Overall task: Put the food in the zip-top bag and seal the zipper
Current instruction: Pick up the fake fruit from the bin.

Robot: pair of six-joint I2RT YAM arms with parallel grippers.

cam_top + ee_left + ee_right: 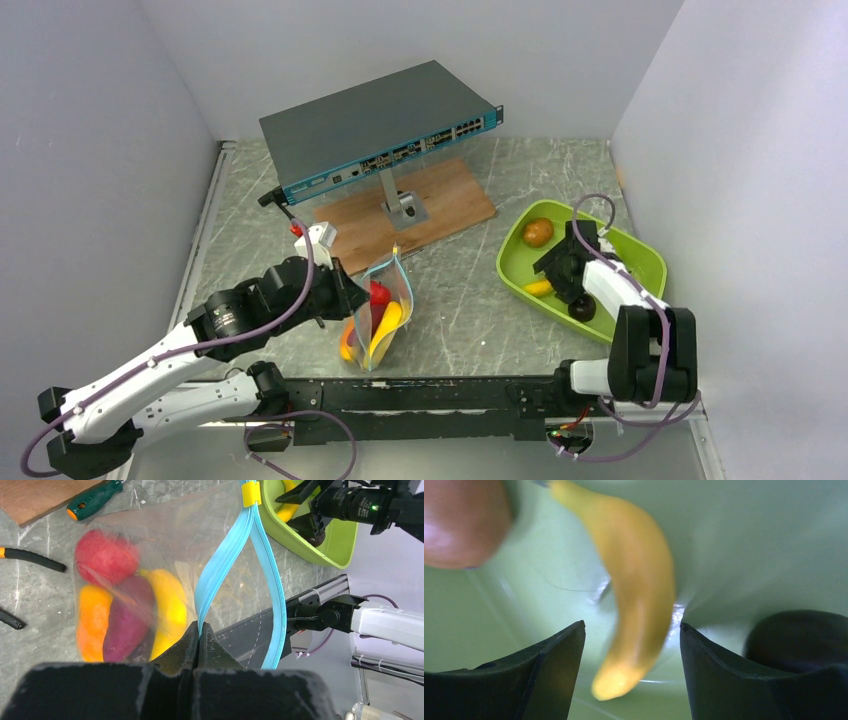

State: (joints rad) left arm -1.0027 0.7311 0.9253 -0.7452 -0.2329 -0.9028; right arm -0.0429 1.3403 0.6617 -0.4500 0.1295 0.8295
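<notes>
Toward the right edge of the table, the right gripper (632, 626) hangs low in the lime-green tray (640, 262), fingers spread either side of the yellow banana (639, 590) without touching it. This looks like the loading step, roughly midway. Near the middle of the table's front edge, the left gripper (198, 632) is pressed together on the zipper (276, 587), holding the zip-top bag (175, 535) agape with a red apple (105, 555) and other fruit inside. Next, the spread fingers should close on the banana's middle and carry it to the mouth. A dark piece (799, 635) is cut off by one finger, and the bag's contents blur through the plastic.
</notes>
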